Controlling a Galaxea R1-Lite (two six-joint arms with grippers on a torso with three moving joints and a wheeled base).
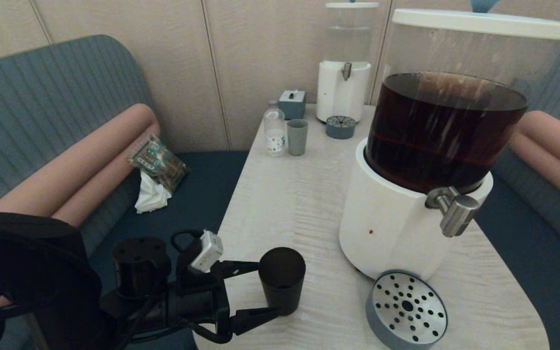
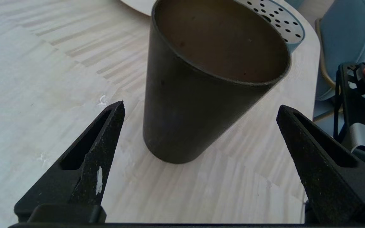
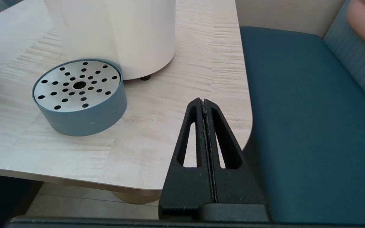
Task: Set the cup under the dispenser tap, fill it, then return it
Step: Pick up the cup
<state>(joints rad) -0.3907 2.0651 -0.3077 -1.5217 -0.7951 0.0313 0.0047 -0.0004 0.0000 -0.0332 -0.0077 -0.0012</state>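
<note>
The black tapered cup (image 1: 281, 279) stands upright on the pale wood table (image 1: 289, 204), near its front left edge. My left gripper (image 1: 269, 288) is open, with one finger on each side of the cup and neither touching it. In the left wrist view the cup (image 2: 195, 95) sits just beyond the gripper (image 2: 200, 105), and I see no liquid inside. The steel dispenser tap (image 1: 455, 211) juts from the white-based dispenser (image 1: 387, 228) of dark liquid, over a round perforated drip tray (image 1: 406, 311). My right gripper (image 3: 204, 100) is shut and empty over the table's near right corner.
At the back stand a clear-liquid dispenser (image 1: 344, 63), a grey-blue cup (image 1: 297, 137), a small bottle (image 1: 275, 131) and a small drip tray (image 1: 341, 127). Blue bench seats (image 3: 312, 110) flank the table. The drip tray (image 3: 79, 95) lies to the cup's right.
</note>
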